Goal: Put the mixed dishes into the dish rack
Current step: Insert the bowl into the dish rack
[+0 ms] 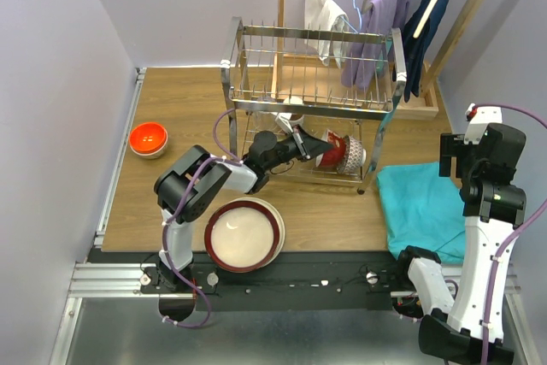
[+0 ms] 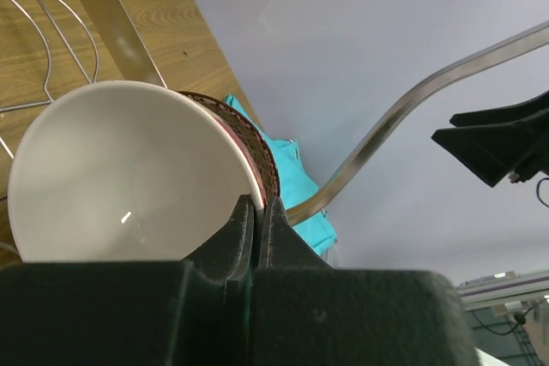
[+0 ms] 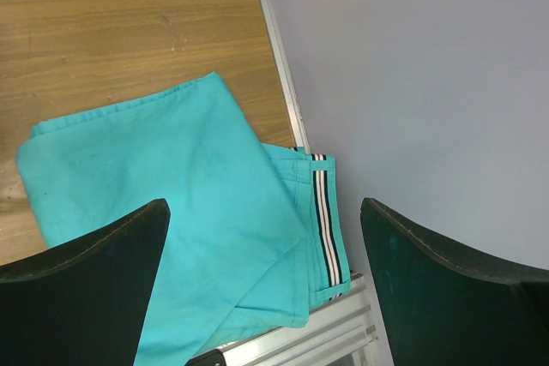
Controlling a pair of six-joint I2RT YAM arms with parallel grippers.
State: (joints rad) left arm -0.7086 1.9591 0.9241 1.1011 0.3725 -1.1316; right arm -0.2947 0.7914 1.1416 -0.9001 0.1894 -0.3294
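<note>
Wooden table [image 1: 179,126]: left gripper [image 2: 259,210] clamped on bowl [image 2: 120,169] rim at rack [image 1: 316,66] lower tier (bowl base hidden); right gripper [image 3: 264,212] spread wide above cloth [image 3: 171,177].

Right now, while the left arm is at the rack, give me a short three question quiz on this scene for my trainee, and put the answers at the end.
1. True or false: the left claw is shut on the rim of the red-patterned bowl.
2. Pick one: the open right claw hangs over A) a plate, B) the teal cloth, C) a cup.
3. Fill in: in the top view, the orange bowl sits to the ___ of the dish rack.
Key: 1 true; 2 B; 3 left.
</note>
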